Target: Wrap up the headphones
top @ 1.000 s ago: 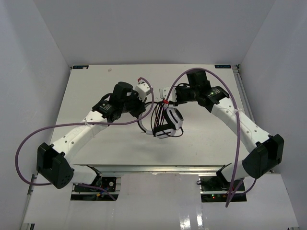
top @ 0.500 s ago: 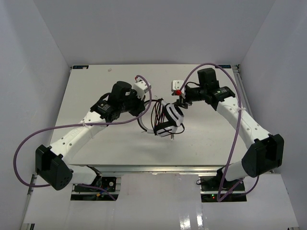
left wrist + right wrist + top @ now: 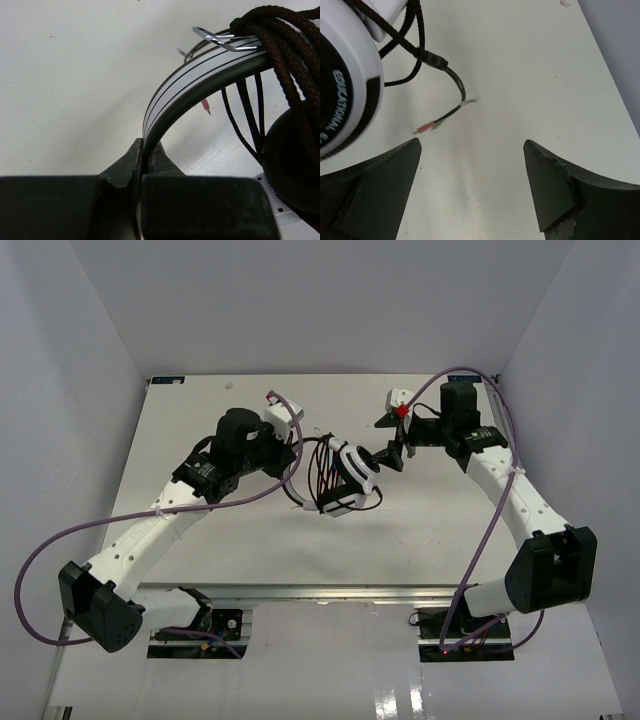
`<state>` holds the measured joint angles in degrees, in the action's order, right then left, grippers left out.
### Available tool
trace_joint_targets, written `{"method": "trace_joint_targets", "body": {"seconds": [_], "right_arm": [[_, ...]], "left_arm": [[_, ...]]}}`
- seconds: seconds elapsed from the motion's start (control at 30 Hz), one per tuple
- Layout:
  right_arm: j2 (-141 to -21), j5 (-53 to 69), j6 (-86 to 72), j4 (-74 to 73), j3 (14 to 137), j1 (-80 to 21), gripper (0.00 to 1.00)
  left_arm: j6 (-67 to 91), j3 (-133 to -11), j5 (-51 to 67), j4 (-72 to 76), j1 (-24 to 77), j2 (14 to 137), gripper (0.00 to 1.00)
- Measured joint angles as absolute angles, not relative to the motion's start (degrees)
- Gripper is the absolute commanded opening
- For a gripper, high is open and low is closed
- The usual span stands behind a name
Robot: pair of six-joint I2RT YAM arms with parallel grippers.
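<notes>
White table (image 3: 420,530), and we count one pair of headphones (image 3: 352,472) at its middle. Left of the headphones, the left gripper (image 3: 144,155) clamps the headband (image 3: 190,75); right of them, the right gripper (image 3: 472,150) gapes empty, two plugs (image 3: 431,126) loose nearby.

Right pincer (image 3: 392,440): withdrawn toward the far right, jaws now apart, clear of the headphones (image 3: 352,472). Cable plugs (image 3: 427,126): apparently released, loose above the desk (image 3: 520,75). Left pincer (image 3: 143,160): shifted slightly left, headphones carried along.
</notes>
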<state>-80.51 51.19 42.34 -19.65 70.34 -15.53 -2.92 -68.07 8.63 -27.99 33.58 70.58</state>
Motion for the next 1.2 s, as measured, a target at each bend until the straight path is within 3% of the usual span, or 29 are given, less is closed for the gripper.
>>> {"method": "trace_joint_targets", "body": {"seconds": [0.4, 0.47, 0.53, 0.6, 0.63, 0.83, 1.0, 1.2], "right_arm": [[-84.3, 61.3, 4.5, 14.5, 54.6, -18.6, 0.9], [-85.6, 61.4, 0.0, 18.5, 54.4, -21.0, 0.96], [-86.3, 61.0, -3.0, 21.4, 54.4, -22.5, 0.71], [-87.2, 60.8, -5.6, 24.0, 54.5, -23.3, 0.36], [-87.7, 60.8, -6.6, 25.2, 54.5, -23.6, 0.26], [-87.8, 59.8, -11.2, 29.7, 52.0, -23.5, 0.25], [-85.7, 58.6, -13.1, 30.4, 48.4, -23.4, 0.11], [-85.9, 55.1, -15.0, 29.7, 47.4, -23.4, 0.08]], "left_arm": [[-1.3, -72.1, 9.4, -29.6, 33.6, 68.9, 0.0], [-0.8, -73.1, 9.7, -29.6, 33.6, 68.9, 0.0], [-0.3, -73.9, 10.2, -29.5, 33.6, 68.9, 0.0], [0.3, -74.6, 10.5, -29.5, 33.6, 68.9, 0.0], [0.5, -74.9, 10.5, -29.5, 33.6, 68.9, 0.0], [2.0, -74.9, 7.0, -28.7, 33.6, 68.9, 0.0], [6.1, -73.0, 1.9, -25.2, 33.4, 68.9, 0.0], [17.4, -62.1, -3.8, -17.2, 32.6, 68.6, 0.0]]}}
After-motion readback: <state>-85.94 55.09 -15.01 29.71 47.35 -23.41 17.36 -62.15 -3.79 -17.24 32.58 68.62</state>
